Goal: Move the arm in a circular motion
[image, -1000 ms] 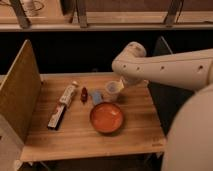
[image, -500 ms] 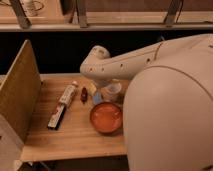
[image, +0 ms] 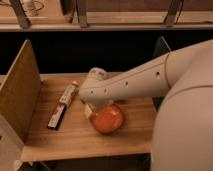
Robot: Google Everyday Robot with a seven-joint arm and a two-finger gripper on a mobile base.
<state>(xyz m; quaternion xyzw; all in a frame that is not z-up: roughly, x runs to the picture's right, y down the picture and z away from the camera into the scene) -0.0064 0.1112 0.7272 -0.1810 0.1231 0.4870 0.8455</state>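
Observation:
The arm (image: pixel 135 82) is a thick white tube with small dark dots along its side. It reaches from the right edge across the wooden table (image: pixel 75 142) to a rounded joint (image: pixel 95 86) over the table's middle. Under that joint hangs the gripper (image: pixel 89 111), of which only a small pale-yellow tip shows. It sits well above the table at the left rim of an orange bowl (image: pixel 107 120). Nothing shows in it.
A long snack packet (image: pixel 62 105) lies left of the joint. An upright wooden panel (image: pixel 20 95) walls the table's left side. A dark upright panel (image: pixel 160 47) stands behind the arm at the right. The robot's white body (image: pixel 185 130) fills the lower right.
The arm's joint has swung farther left and toward the table's middle, now hanging over the bowl's upper left. The cup and red item seen earlier are hidden behind it.

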